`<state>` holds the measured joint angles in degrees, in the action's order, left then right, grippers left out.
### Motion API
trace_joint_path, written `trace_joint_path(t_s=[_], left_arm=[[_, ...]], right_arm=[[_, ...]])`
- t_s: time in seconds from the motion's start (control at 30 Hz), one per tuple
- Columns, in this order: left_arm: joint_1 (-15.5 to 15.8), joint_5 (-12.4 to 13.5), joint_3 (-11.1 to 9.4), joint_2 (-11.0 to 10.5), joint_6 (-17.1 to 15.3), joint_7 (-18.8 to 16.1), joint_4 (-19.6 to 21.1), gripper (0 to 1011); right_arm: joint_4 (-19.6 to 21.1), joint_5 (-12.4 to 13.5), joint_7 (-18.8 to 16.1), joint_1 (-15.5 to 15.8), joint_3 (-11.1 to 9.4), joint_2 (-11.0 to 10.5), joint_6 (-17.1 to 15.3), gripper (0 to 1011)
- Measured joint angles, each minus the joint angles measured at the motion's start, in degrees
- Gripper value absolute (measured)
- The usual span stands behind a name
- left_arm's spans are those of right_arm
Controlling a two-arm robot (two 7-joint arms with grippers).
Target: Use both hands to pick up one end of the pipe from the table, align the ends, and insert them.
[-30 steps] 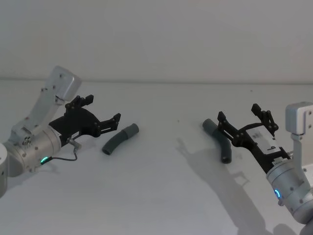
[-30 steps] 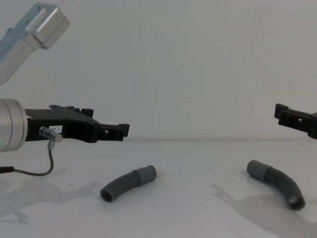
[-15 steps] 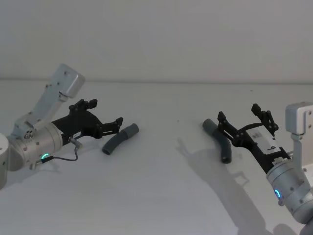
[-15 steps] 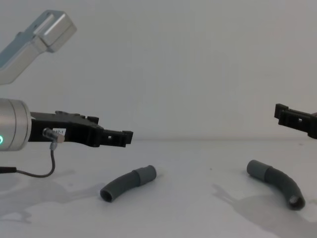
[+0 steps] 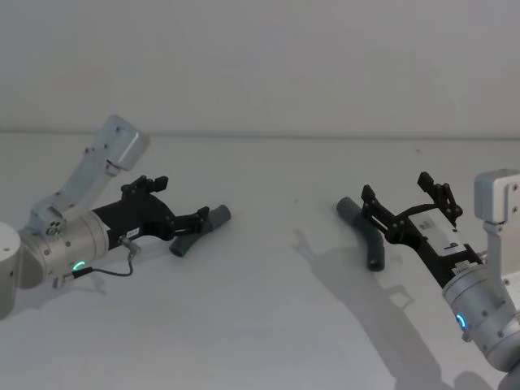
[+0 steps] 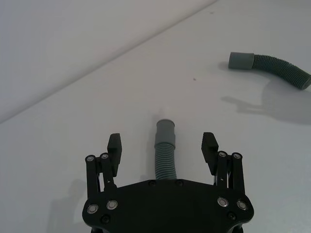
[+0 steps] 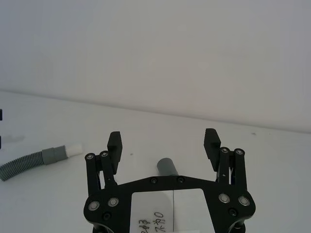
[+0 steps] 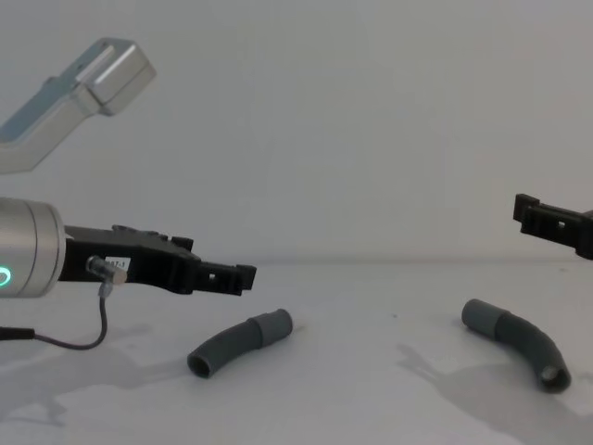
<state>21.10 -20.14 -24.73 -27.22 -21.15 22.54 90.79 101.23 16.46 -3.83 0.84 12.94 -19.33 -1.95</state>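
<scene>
From the head: left gripper (image 5: 179, 201) spread wide just above the left hose (image 5: 188, 240) on the table (image 5: 260, 325), cuff end poking out past the fingertips; right hose (image 5: 366, 231) well apart from the left hose, toward the robot's right, under the open right gripper (image 5: 396, 187). From the left wrist: left hose (image 6: 165, 155) dead centre between the parted jaws, long axis straight out along the reach, crosswise to the closing line — likely just a drop and a squeeze. From the right wrist: right gripper (image 7: 163, 138) wide too, cuff of the right hose (image 7: 166, 167) between its jaws; left hose (image 7: 29, 162) far off, pale tip (image 7: 74, 149) turned toward the right hose. From the chest: left gripper (image 8: 232, 276) clear above the left hose (image 8: 236, 341), not touching — right gripper (image 8: 533, 218) likewise up off the right hose (image 8: 519, 341).
</scene>
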Motion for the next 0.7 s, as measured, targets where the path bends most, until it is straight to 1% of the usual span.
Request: trace_joint_path(t_s=[0.7], left_arm=[[-0.3, 0.4, -0.3, 0.0, -0.9, 0.6, 0.0, 1001]], right_arm=[[0.0, 0.0, 0.0, 0.0, 0.0, 0.0, 0.0, 1001]])
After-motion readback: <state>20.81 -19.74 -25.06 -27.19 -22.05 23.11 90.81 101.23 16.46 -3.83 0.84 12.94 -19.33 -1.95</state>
